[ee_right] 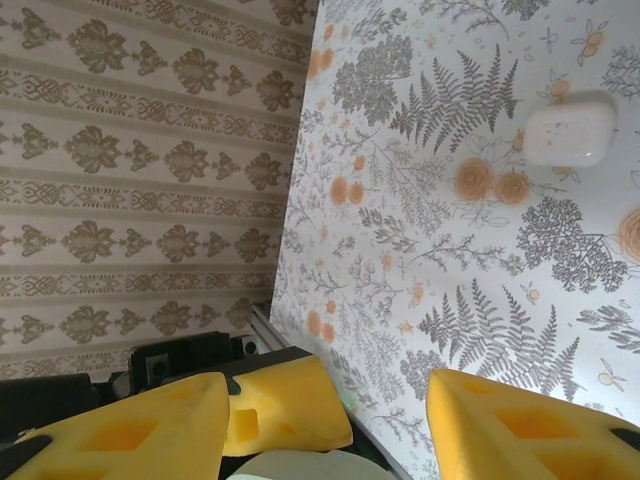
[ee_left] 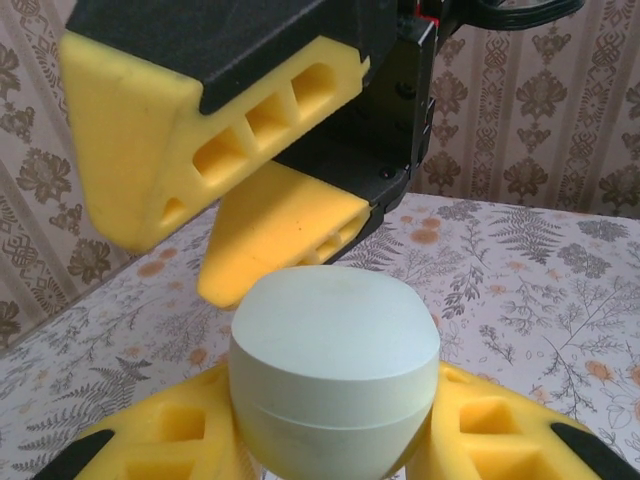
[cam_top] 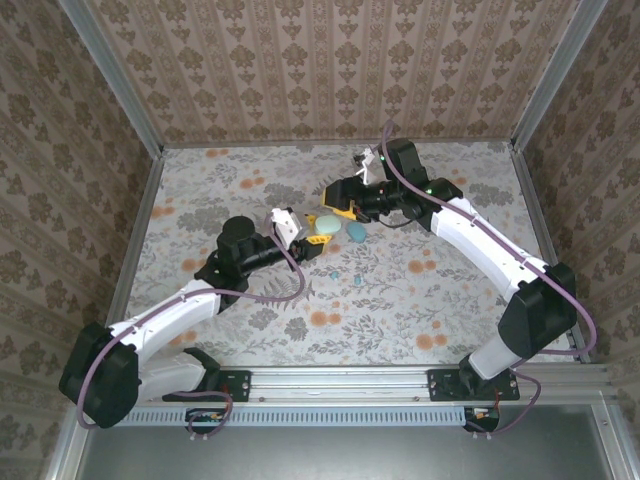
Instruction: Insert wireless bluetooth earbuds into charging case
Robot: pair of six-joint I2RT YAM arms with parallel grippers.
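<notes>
Closest up: mint case (ee_left: 335,370) is sitting right against the left wrist lens, with its lid seam looking shut.
Left claw (cam_top: 297,228): it's clamping that mint case from both sides, one yellow finger on each flank.
Right claw (ee_right: 330,400): its fingers are standing apart and gripping nothing, hovering just beside the top of the held case.
Earbuds (cam_top: 336,272): a couple of tiny teal bits are lying loose on the counter (cam_top: 420,300), on the near side of both claws and well apart from the mint case.
Other cases: teal case (cam_top: 356,232) is lying just right of the mint one, and white case (ee_right: 570,132) is resting farther off on the flower print.
What I'm worrying about: the case is smooth and rounded, so any prying at the lid could be twisting it out of the left grip. It could then drop among the earbuds and scatter them.
Pointing / long axis: earbuds are showing as specks from above, so I can't tell. The case's seam is running level from finger to finger.
</notes>
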